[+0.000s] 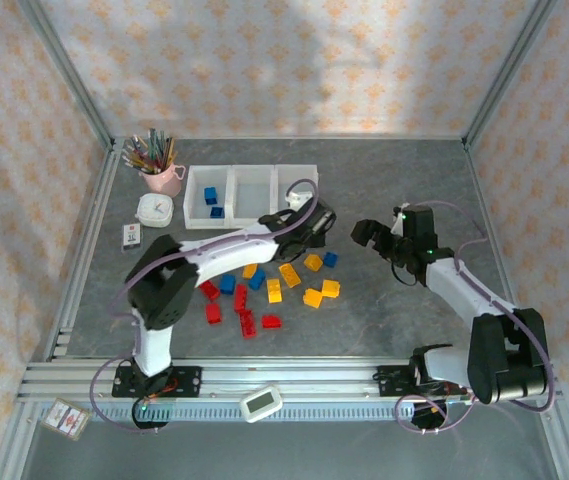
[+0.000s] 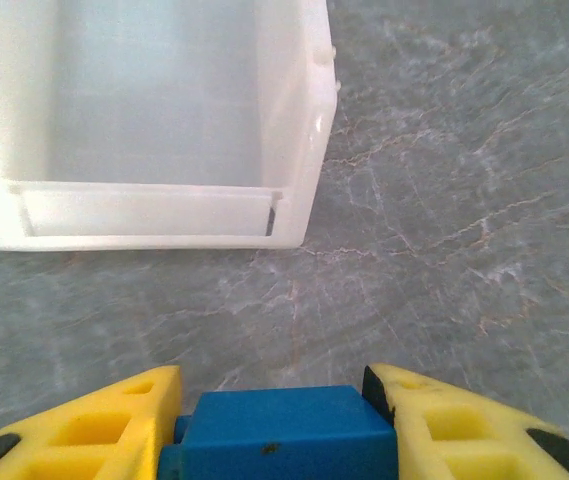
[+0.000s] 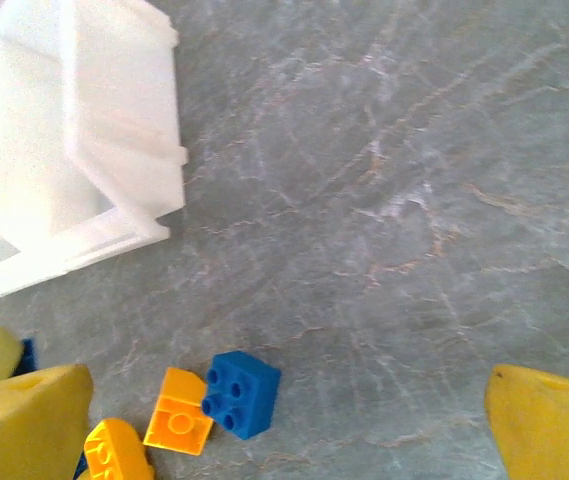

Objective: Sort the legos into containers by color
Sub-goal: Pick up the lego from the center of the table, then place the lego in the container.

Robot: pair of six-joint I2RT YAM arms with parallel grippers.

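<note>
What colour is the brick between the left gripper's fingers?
Blue; the brick shows best in the left wrist view, clamped by the left gripper.

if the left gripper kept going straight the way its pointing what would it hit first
Probably the near wall of the white bin, past a strip of bare table. The left gripper, shut on a blue brick, might clear the rim instead; depth is unclear.
</note>
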